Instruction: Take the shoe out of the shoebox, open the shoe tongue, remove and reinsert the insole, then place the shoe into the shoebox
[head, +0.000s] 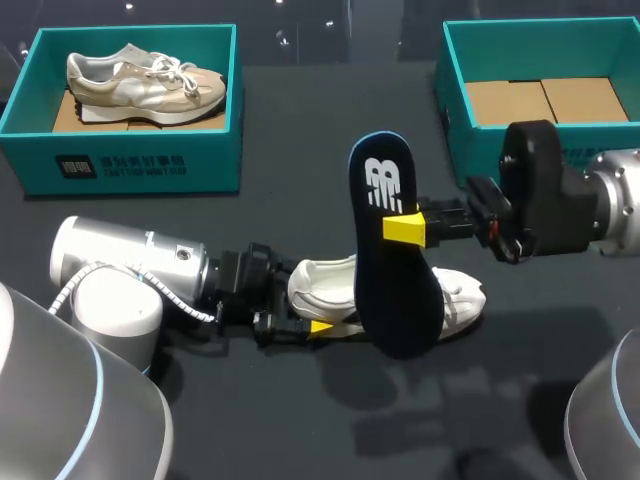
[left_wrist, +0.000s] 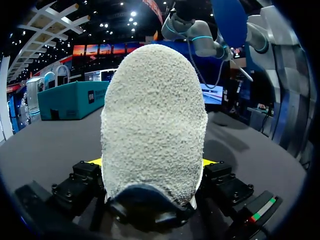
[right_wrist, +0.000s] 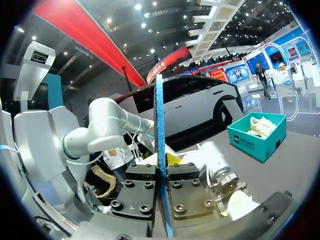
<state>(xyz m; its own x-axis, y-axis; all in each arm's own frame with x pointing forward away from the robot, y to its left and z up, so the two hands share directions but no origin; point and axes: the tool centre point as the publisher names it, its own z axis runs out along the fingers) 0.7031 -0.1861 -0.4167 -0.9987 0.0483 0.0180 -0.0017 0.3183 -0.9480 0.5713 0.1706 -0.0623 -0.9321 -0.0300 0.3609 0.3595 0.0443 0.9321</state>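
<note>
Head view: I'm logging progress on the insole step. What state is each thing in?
Insole: out of the shoe, held up off the table.
White shoe: lying on the table.
Right end effector: shut on the insole.
Left end effector: shut on the white shoe's heel.
Left box: open, beige shoe inside.
Right box: open, no shoe visible inside.

Left end effector (head: 316, 312) clamped, right end effector (head: 402, 228) clamped higher

Insole (head: 400, 290) bears a logo (head: 378, 184); shoebox (head: 215, 150) bears small print (head: 120, 165).
</note>
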